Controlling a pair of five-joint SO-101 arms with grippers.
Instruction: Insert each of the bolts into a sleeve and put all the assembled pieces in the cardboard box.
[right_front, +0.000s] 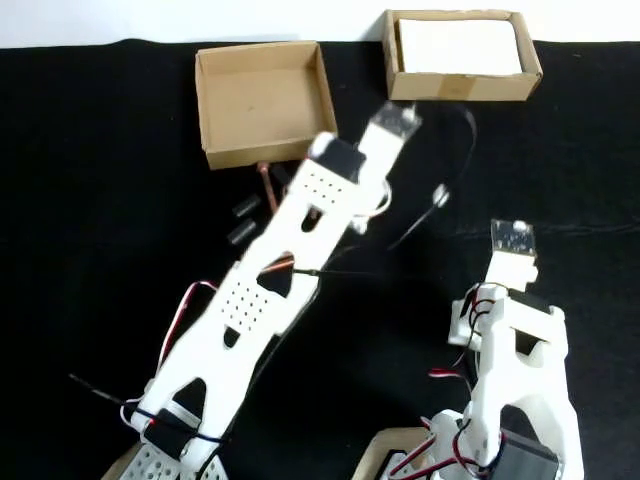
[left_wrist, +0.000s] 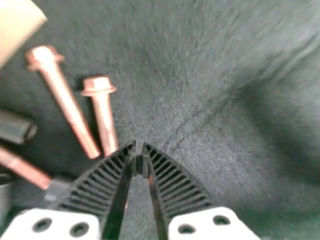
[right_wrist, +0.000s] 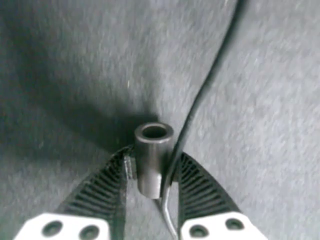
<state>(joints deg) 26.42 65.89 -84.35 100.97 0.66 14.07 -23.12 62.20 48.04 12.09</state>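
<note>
A black cloth (right_front: 100, 150) covers the table and looks slightly fuzzy up close. At its far edge stand two open boxes. One is a brown, empty cardboard box (right_front: 262, 103), and to one side of it is a second box (right_front: 460, 87) with something white inside.

The left arm (right_front: 250, 300) stretches from the near edge toward the empty box. Just in front of that box, beside the arm, lie a copper-coloured bolt (right_front: 268, 183) and two short dark tubes (right_front: 244, 207).

In the left wrist view, the left gripper (left_wrist: 139, 150) has its ribbed black fingers pressed together at the tips, with nothing between them. Near the tips lie two copper bolts with flanged hex heads, a long bolt (left_wrist: 62, 102) and a shorter bolt (left_wrist: 102, 117). They lie side by side with their heads pointing away from the gripper. The shank of a third bolt (left_wrist: 20, 167) and a loose sleeve (left_wrist: 15, 129) lying on its side show farther off.

The right arm (right_front: 515, 340) stands at the near right, well apart from both boxes. The right gripper (right_wrist: 154, 155) is clamped around a sleeve (right_wrist: 150, 170), a short, smooth, dark grey cylinder. The sleeve's open bore faces the camera and the cloth lies beyond it. A thin black cable (right_wrist: 205, 95) runs across the cloth and passes between the sleeve and one finger.
</note>
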